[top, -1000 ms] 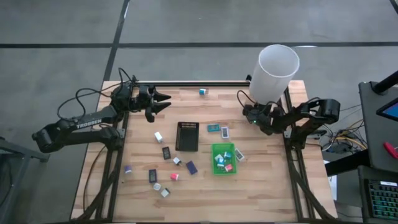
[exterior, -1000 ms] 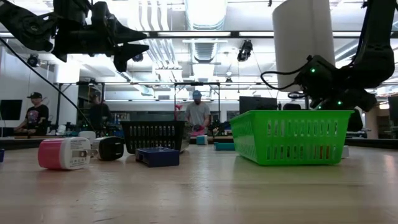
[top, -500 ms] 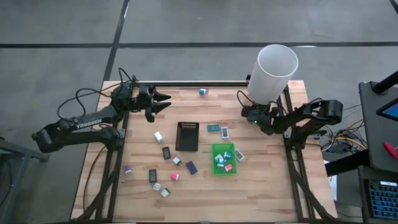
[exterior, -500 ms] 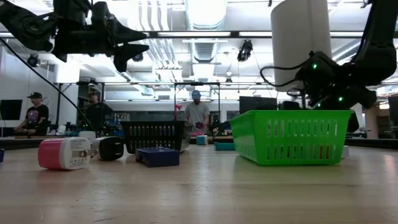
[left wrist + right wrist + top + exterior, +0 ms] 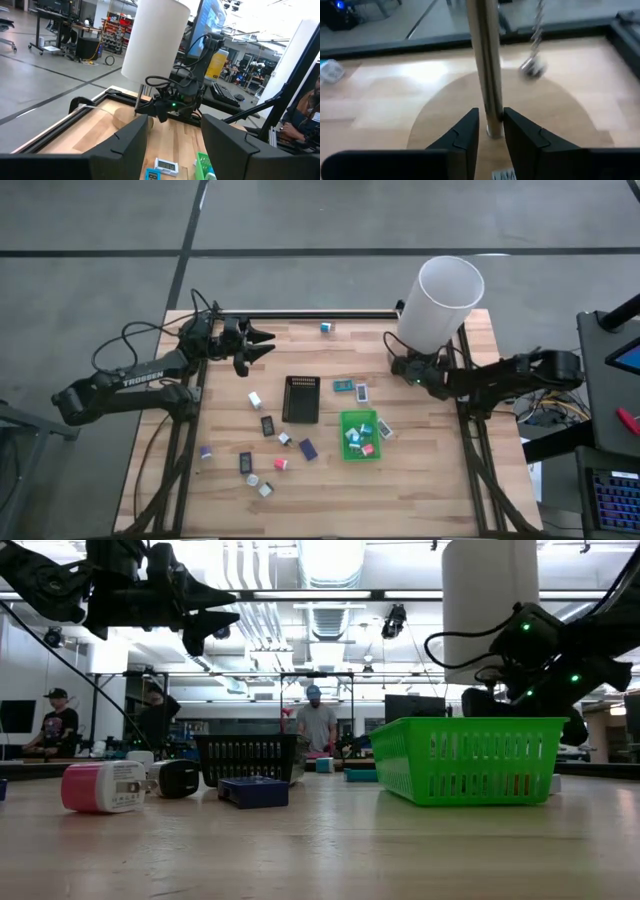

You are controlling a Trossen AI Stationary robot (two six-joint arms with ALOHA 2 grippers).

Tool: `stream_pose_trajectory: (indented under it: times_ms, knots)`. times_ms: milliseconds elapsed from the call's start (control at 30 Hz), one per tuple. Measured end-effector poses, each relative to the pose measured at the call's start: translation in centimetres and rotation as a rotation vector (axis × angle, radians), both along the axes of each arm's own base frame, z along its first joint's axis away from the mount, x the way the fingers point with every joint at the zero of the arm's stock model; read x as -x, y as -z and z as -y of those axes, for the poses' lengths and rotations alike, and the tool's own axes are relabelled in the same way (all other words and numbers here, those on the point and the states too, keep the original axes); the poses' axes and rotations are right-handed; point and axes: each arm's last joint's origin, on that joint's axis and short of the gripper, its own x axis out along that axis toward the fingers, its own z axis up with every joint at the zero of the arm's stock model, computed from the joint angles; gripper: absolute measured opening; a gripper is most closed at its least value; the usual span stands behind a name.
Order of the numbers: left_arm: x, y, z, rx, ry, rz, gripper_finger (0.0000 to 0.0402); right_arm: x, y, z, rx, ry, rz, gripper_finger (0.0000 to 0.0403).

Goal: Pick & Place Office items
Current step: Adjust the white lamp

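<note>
The office items are small blocks and packets lying flat on the wooden table [image 5: 230, 480]: a teal one [image 5: 327, 328] near the far edge, a white one [image 5: 255, 399], a black one [image 5: 268, 425], a dark blue one [image 5: 307, 448], a pink one [image 5: 281, 464]. Several more lie in the green tray [image 5: 343, 450]. My left gripper [image 5: 268, 345] hangs open above the table's far left part, clear of everything. My right gripper [image 5: 491, 117] is shut on the metal pole of a lamp with a white cylindrical shade [image 5: 442, 300] at the far right. My right gripper pinches the lamp's metal pole [image 5: 487, 95] low down, just above its round wooden base [image 5: 445, 115], one finger on each side. The fingers come in about level, from the table's right side, across the pole. The shade leans toward the far right.
A black ribbed tray [image 5: 301, 399] stands mid-table, left of the green tray. A black rail [image 5: 310, 315] runs along the far edge. People stand in the room beyond the table [image 5: 318, 725]. Bare wood lies near the right edge and the near edge.
My right arm has stretched out lower toward the table's right edge while its gripper stayed on the lamp pole. The lamp's shade has swung a little left, then tipped toward the right. My left arm has kept still.
</note>
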Motion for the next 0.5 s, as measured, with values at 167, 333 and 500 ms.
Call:
stream_pose_trajectory:
  times_ms: [167,333,500]
  knots:
    - [0.01,0.00,-0.01,0.000,-0.001,0.000,0.0191,0.23,-0.21,-0.17,-0.022,-0.011,0.013,0.0078]
    - [0.01,0.01,-0.01,0.000,-0.001,0.000,0.0191,0.15,-0.23,-0.21,-0.050,-0.019,0.049,0.0088]
    - [0.01,0.00,-0.01,0.000,-0.001,0.000,0.0191,0.03,-0.19,-0.38,-0.072,-0.046,0.055,0.0101]
